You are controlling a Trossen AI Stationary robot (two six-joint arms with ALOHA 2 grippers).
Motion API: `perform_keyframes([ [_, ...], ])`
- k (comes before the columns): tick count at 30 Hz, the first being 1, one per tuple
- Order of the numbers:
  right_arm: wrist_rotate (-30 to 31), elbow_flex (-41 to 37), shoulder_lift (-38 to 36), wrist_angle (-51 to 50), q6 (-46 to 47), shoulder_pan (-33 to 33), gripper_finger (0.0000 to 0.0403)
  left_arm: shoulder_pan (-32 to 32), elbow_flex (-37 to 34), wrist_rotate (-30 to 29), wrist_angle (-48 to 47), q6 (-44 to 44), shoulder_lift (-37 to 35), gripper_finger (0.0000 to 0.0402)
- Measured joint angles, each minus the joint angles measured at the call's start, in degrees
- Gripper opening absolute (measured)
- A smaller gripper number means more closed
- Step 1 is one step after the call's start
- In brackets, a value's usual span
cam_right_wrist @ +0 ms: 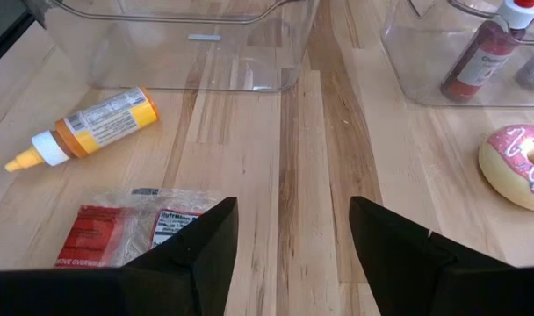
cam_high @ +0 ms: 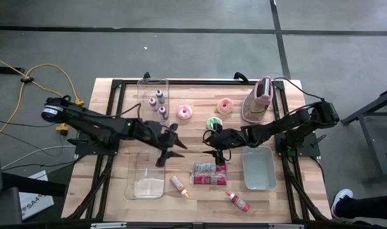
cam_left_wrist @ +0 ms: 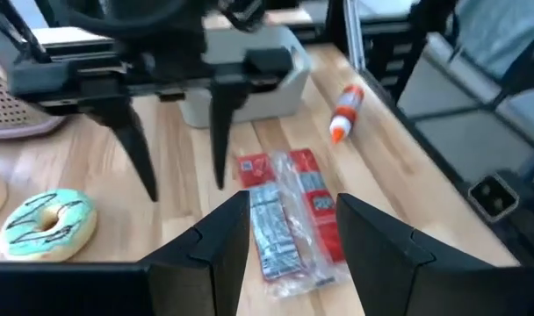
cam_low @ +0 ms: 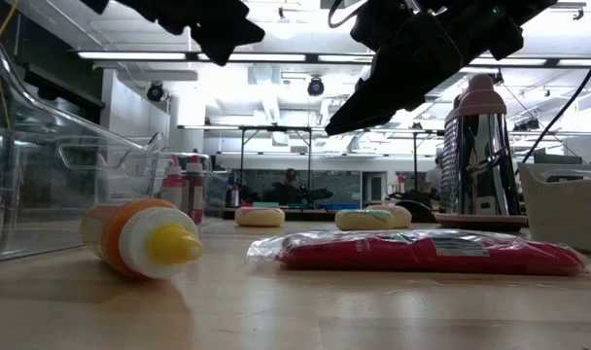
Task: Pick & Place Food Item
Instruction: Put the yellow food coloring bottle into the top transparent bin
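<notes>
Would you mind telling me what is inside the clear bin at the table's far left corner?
The clear bin holds three small bottles, standing upright, with red and grey bodies. Their labels cannot be read, and the bin's floor beneath them is hidden.

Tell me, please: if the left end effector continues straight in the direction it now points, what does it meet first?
Probably the red packet: it lies directly ahead of the open left end effector, between its fingers, though depth is unclear. The right end effector hangs beyond it.
</notes>
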Motion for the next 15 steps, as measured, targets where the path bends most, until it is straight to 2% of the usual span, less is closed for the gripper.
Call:
perform_keyframes([
  [9,0.0,0.0,0.0,0.0,0.0,0.0,0.0207,-6.1,0.8,-2.5,-4.9,0.8,0.5,0.0166],
  [15,0.0,0.0,0.0,0.0,0.0,0.0,0.0207,-7.2,0.9,-6.5,-9.3,-1.5,0.5,0.0166],
])
